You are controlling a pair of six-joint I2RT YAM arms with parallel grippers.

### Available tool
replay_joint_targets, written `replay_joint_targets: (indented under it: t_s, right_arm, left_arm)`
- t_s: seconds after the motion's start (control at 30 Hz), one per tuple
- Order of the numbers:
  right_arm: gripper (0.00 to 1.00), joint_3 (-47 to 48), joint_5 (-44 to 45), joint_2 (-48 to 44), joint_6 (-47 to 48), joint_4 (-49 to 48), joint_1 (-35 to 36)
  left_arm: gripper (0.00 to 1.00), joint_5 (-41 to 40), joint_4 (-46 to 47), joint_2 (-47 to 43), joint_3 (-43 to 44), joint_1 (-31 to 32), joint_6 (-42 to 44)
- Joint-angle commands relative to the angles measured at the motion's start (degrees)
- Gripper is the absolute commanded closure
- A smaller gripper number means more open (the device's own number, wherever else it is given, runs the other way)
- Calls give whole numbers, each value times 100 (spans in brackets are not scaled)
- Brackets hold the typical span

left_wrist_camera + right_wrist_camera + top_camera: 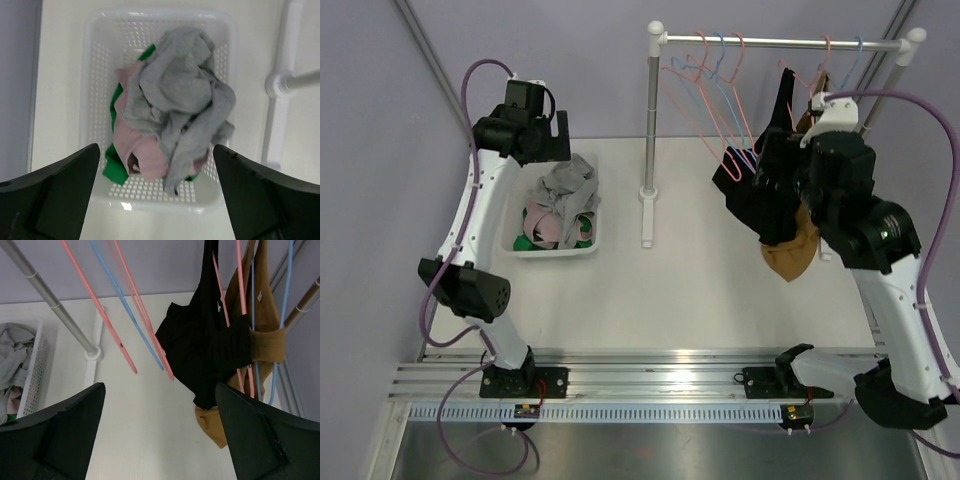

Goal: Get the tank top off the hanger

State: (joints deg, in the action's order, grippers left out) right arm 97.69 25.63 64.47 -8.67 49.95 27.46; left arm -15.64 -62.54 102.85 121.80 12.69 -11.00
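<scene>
Left gripper (156, 148) hovers wide apart and empty over the white perforated plastic basket (100, 60) at left, likely the drop spot. Right gripper (160, 386), also agape and empty, faces the black tank top (200, 345) hanging upper right, apparently lining up a grab.

Your right gripper (159, 390) stands with jaws wide apart, gripping nothing. Ahead of it the black tank top (205, 355) hangs on a pink hanger (224, 310), overlapping a brown top (267, 342) behind it. Bare hangers (133, 315), pink and blue, hang to the left. A white basket (32, 380) holding clothes sits at far left.
</scene>
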Motion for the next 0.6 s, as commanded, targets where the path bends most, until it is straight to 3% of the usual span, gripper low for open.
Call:
replay_joint_targets:
  t_s: [0.0,0.07,0.2,0.23,0.37,0.53,0.57]
  right_arm:
    - [3,1065,60,695,287,224,-520]
    - [6,1662,-521,1031,287,330,-1265]
    - [7,2218,-233,1795,760,217,-1393]
    - [10,2332,-234,1902,805,208,-1428]
    - [25,2887,-408,2507,1147,217,-1919]
    - [31,3028,-1102,2913,1271,172,-2402]
    - [36,3037,-1608,2957,1288,199,-2473]
  left_arm:
    - [1,1043,144,-1756,-943,163,-174]
    - [1,915,391,-2924,-2174,574,-226]
    - [1,993,1102,-4761,-4239,1077,-87]
    - [1,923,1208,-5096,-4992,1139,-95]
    - [1,869,1954,-6730,-6602,1157,-165]
    - [1,1072,2159,-7200,-7029,1183,-367]
    - [1,1002,2150,-7200,-7029,1183,-385]
